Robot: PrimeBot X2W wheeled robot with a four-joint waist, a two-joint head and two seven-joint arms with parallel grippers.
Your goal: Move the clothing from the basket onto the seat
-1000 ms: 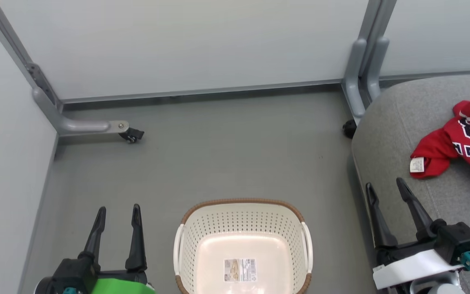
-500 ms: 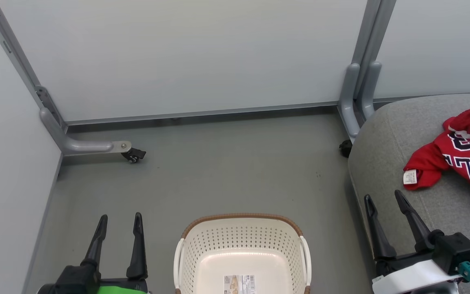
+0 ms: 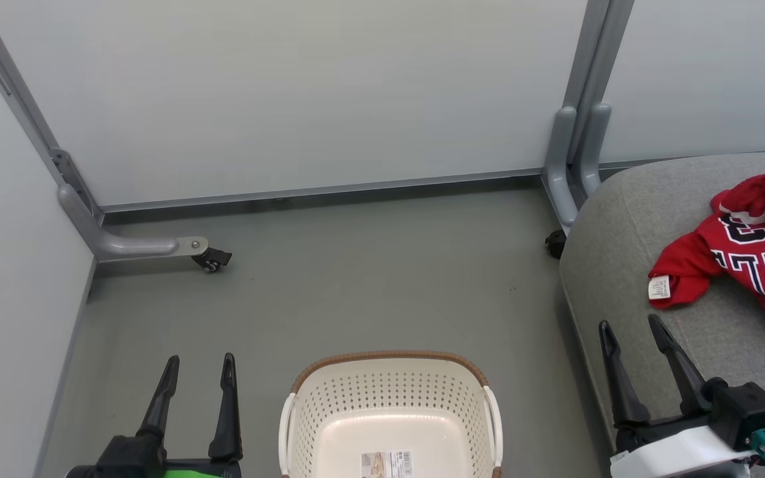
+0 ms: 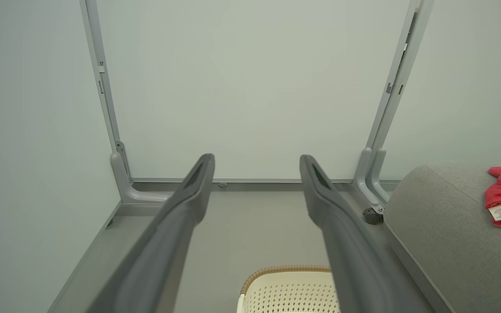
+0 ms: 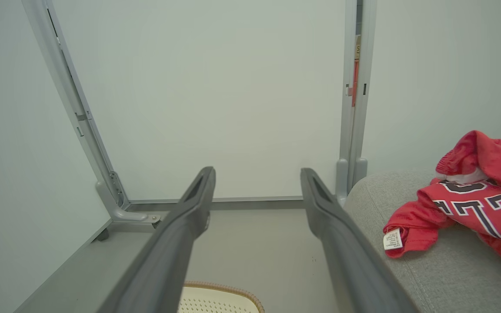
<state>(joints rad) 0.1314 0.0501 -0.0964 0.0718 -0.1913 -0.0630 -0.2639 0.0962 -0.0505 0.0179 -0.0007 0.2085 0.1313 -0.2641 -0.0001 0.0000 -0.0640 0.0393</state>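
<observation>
The head view has tipped up a little, but the things have not moved. Left of the basket (image 3: 389, 356), the left claw (image 3: 200, 358) hangs apart, holding nothing. The basket looks empty, with bare floor (image 3: 356, 279) round it. Right of the basket, the right claw (image 3: 628, 322), apart too, hovers at the seat's (image 3: 621, 252) edge. The clothing (image 3: 748, 255) lies on the seat, so the job is not done yet.

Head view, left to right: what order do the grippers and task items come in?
left gripper → basket → right gripper → clothing, cut off by the right edge. The seat is left out: it spans behind the last two.
</observation>
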